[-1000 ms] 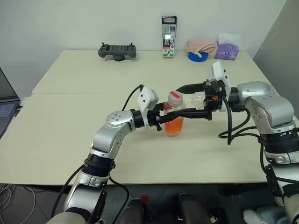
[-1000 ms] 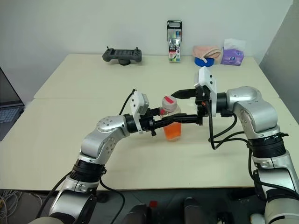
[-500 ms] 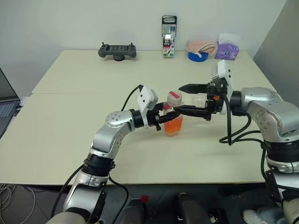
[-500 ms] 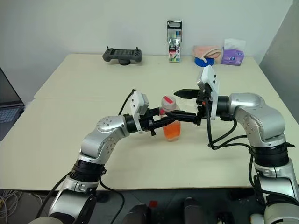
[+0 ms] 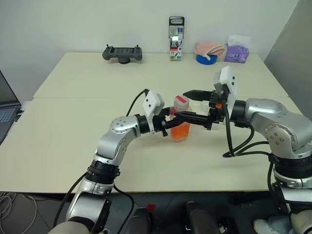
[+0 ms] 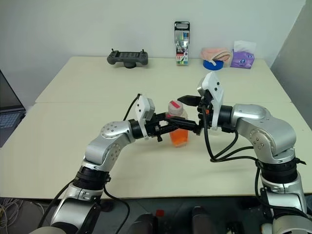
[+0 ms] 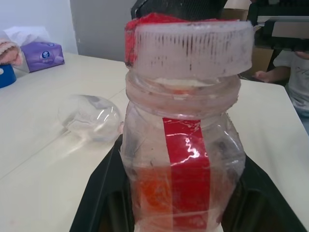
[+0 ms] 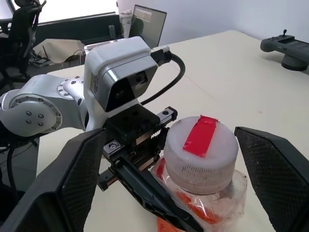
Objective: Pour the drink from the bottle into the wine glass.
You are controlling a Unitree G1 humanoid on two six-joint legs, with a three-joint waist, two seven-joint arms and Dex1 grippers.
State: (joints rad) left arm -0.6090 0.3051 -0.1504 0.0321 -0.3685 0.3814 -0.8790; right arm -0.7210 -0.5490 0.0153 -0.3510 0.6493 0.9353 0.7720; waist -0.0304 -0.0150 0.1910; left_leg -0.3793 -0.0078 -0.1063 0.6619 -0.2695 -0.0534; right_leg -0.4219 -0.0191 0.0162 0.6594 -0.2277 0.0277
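Observation:
My left gripper is shut on the bottle, a small clear plastic one with a red label strip, and holds it upright on the table. The orange drink fills its lower part. My right gripper is open, with one black finger on each side of the pinkish-white cap, not touching it. The wine glass is on the table behind the bottle, mostly hidden by my right gripper in the head views.
Along the table's far edge are a game controller, a tall marker pack, a pink cloth, a blue tape roll and a purple tissue pack. A laptop sits past the table's left edge.
My right gripper has turned at the wrist and drawn in toward the bottle, still open, so its fingers now bracket the cap. The left gripper and the bottle have stayed put.

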